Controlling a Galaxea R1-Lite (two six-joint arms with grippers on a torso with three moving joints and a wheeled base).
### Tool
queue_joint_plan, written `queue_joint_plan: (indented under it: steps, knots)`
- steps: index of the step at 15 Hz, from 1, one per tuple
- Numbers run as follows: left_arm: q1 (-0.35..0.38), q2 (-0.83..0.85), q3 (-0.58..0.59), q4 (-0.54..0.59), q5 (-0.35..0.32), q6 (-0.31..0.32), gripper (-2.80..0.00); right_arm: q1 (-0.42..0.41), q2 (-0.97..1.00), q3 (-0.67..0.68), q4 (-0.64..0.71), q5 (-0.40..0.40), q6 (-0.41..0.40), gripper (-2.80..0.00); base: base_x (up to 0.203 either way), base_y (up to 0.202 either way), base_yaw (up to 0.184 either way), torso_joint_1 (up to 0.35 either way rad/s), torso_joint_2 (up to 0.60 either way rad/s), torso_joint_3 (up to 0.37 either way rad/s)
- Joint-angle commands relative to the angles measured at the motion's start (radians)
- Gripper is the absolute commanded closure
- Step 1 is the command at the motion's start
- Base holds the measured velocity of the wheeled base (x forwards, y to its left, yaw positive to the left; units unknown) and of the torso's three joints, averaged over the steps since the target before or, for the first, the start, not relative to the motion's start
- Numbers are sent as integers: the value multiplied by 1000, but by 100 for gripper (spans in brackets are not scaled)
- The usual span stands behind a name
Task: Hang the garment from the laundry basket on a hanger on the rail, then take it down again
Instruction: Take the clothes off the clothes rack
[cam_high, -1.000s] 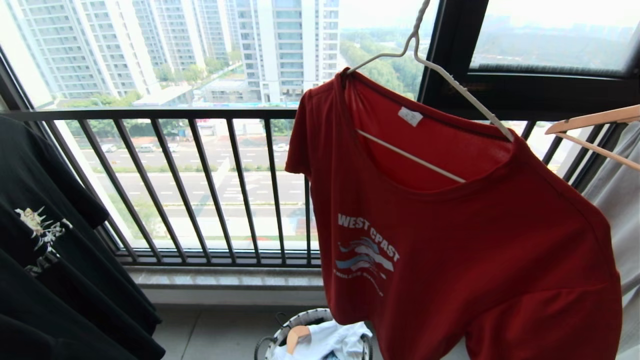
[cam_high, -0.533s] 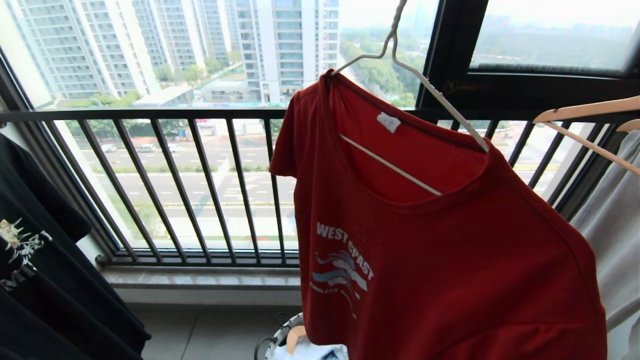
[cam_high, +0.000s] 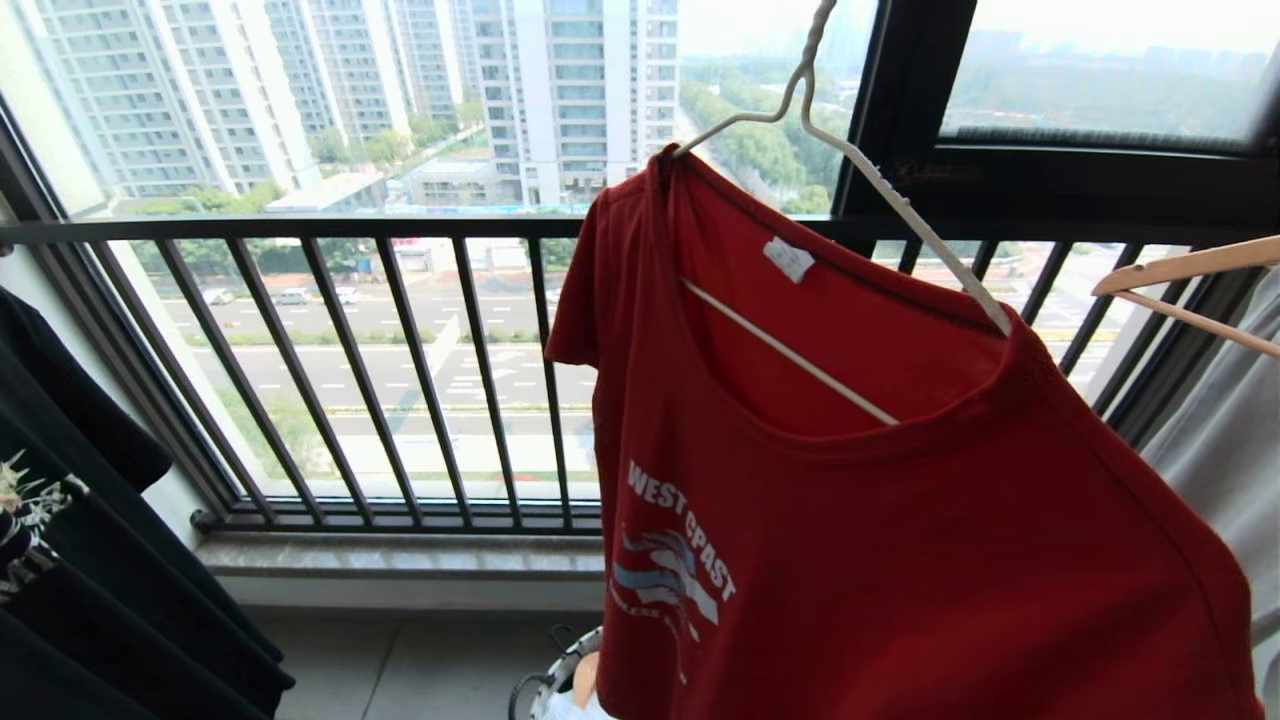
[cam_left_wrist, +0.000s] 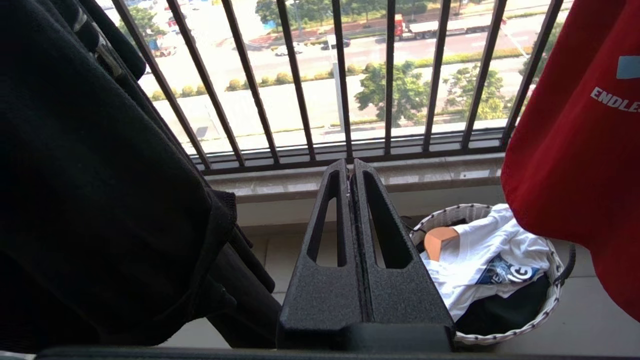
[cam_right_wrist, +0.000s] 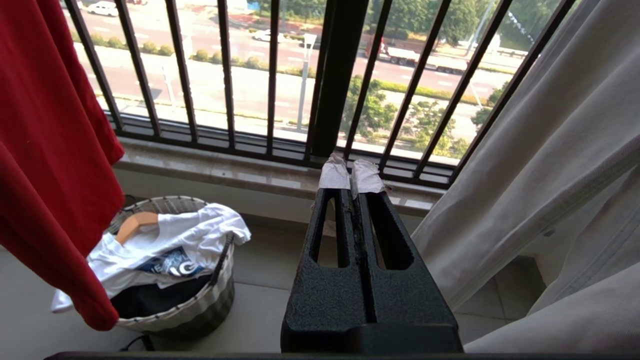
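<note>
The red T-shirt (cam_high: 900, 480) hangs on the thin white wire hanger (cam_high: 850, 190), whose hook runs up out of the top of my head view; the rail itself is out of sight, so I cannot see the hook's seat on it. Over the last second the shirt has swung left and partly back, sinking a little in my view, and it now covers almost all of the white woven laundry basket (cam_high: 545, 685) on the floor below. It hangs free of me: my left end effector (cam_left_wrist: 351, 172) is pressed shut on nothing, low beside the black T-shirt (cam_left_wrist: 100, 175), and my right end effector (cam_right_wrist: 351, 175) is likewise closed and empty, near the pale curtain (cam_right_wrist: 540, 165). I judge the hanging done, with the swing settling; taking the shirt down comes next
</note>
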Motion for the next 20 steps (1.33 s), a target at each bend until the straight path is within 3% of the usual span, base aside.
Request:
queue_joint_plan:
  steps: [1, 3, 20]
  knots:
    - [0, -1, 6, 1, 1, -31, 0, 0, 2, -1, 5, -5, 46, 0, 0, 0, 0, 0, 0, 0]
    - [0, 0, 6, 0, 7, -113, 0, 0, 3, -1, 3, -16, 67, 0, 0, 0, 0, 0, 0, 0]
    - [0, -1, 6, 0, 7, -114, 0, 0, 3, -1, 3, -16, 68, 0, 0, 0, 0, 0, 0, 0]
